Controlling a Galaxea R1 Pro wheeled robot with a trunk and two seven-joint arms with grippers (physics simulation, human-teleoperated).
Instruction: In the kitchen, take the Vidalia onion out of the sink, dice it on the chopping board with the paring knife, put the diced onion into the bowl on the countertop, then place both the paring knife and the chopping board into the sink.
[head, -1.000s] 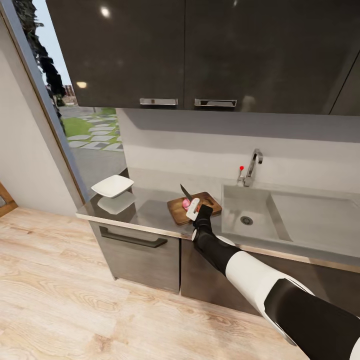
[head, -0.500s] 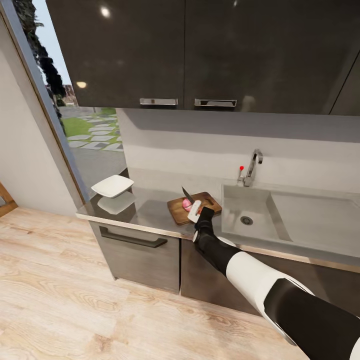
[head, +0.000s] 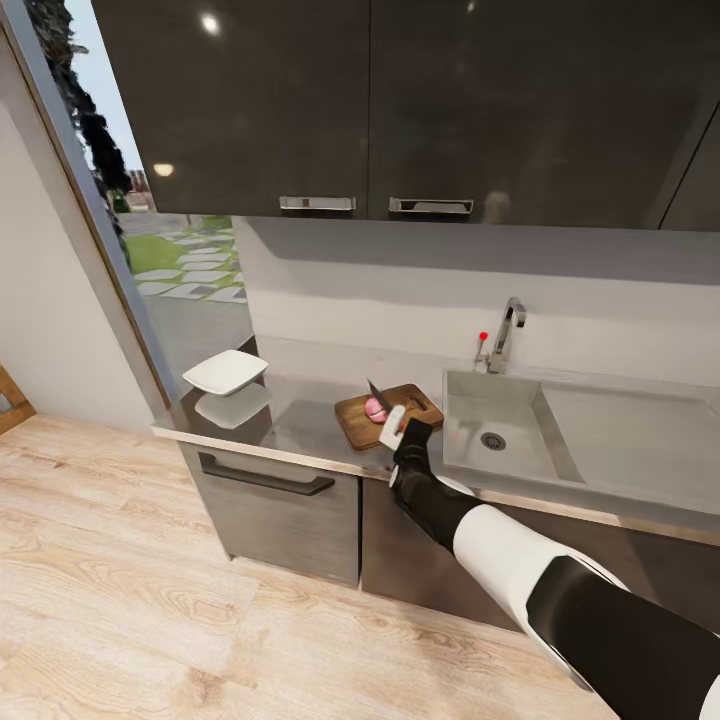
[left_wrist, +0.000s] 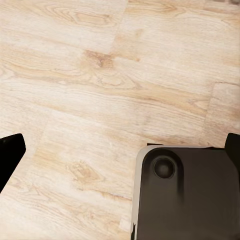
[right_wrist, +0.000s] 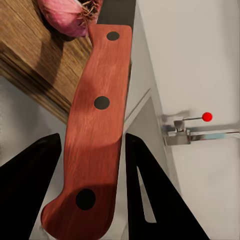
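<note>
Kitchen desk | my right end effector (head: 392, 428) grips the paring knife (right_wrist: 95, 135), blade over the Vidalia onion (head: 375, 407) | onion sits mid chopping board (head: 352, 422), beside the sink (head: 520, 440) | left end effector's state: cannot tell

Glossy dark wall cabinets (head: 400, 100) overhead, two chrome handles (head: 375, 205) at the lower edge, ceiling lights mirrored in the doors. Pale grey backsplash wall (head: 400, 290) below. Dark base cabinets (head: 280, 500) with a black bar handle. Light wood plank floor (head: 150, 600). Tall window (head: 170, 250) at left, onto lawn and stepping stones.
</note>
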